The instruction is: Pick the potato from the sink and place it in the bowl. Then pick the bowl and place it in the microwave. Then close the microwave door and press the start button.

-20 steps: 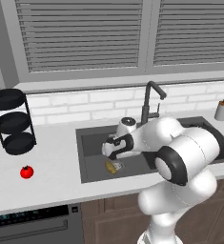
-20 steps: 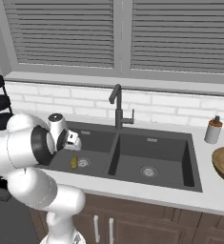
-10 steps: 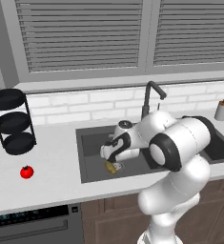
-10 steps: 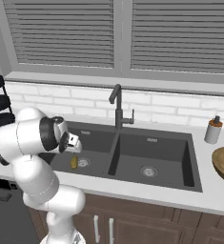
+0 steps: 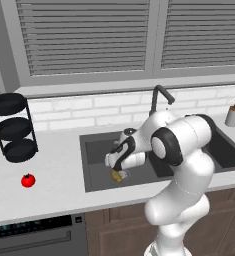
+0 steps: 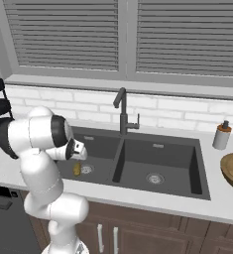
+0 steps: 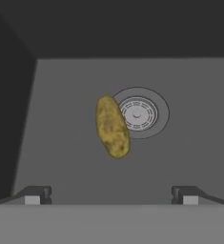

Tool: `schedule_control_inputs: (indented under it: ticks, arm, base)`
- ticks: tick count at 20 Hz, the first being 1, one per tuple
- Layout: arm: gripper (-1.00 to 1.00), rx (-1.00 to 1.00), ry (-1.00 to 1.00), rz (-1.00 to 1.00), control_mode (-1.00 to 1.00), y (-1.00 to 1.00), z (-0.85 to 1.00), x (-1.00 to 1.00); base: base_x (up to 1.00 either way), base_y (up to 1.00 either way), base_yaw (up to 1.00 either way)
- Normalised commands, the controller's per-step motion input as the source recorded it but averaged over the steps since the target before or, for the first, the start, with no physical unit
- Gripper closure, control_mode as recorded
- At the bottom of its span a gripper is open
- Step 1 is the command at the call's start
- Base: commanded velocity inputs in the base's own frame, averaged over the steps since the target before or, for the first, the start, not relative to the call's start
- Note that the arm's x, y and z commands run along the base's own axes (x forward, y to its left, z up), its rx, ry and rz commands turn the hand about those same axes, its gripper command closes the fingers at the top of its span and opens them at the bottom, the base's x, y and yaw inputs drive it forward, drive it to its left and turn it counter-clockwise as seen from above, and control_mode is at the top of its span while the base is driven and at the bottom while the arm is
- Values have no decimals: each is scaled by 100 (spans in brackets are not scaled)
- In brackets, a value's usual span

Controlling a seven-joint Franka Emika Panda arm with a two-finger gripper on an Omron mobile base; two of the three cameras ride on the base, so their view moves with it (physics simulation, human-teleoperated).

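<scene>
Sink (image 7: 189, 143) floor: potato (image 7: 112, 126) under open gripper (image 7: 111, 194), by drain (image 7: 138, 113).

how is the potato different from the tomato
The potato is oblong and yellowish-brown; the tomato is round and red. The potato lies in the sink beside a drain, below the open gripper; the tomato sits on the counter near the black rack. Both are small.
</scene>
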Motion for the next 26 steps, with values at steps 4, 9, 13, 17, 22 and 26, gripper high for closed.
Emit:
schedule_control_inputs:
  ticks: [4,9,13,17,22,26]
  arm:
    - [-100,0,0,0,-100,0,-19,26]
    - [-100,0,0,0,-100,2,-28,22]
    - [-100,0,0,0,-100,6,-34,11]
    - [-100,0,4,0,-100,8,-40,0]
    - [-100,0,5,0,-100,0,-26,0]
    - [-100,0,4,0,-100,0,-18,4]
  base:
    - [0,0,0]
    - [0,0,0]
    - [0,0,0]
    - [0,0,0]
    - [0,0,0]
    - [0,0,0]
